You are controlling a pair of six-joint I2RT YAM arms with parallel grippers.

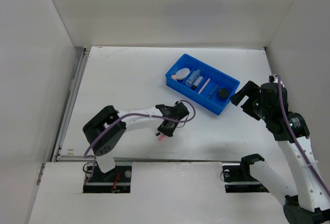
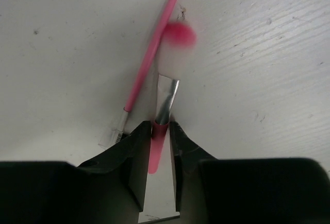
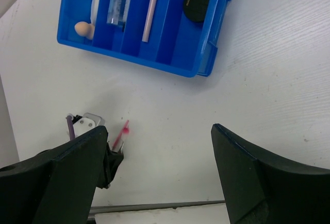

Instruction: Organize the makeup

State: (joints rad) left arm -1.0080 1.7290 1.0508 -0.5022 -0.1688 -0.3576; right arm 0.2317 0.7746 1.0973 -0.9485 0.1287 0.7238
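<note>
The left gripper clamps pink brush, bristles pointing straight ahead; right gripper gapes.

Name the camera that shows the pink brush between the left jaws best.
Left wrist: the pink brush fills the frame, handle between the jaws, silver ferrule and pink-tipped bristles plain. Top external gives only a pink speck; right wrist, a small pink streak.

Left gripper down at white surface, dark fingers pinching pink handle of brush. Silver ferrule sits just past fingertips. Pale bristles end in blurred pink tip, pointing away. Thin pink stick lies flat just beside brush on view's left, its far end angling past bristle tip.
</note>
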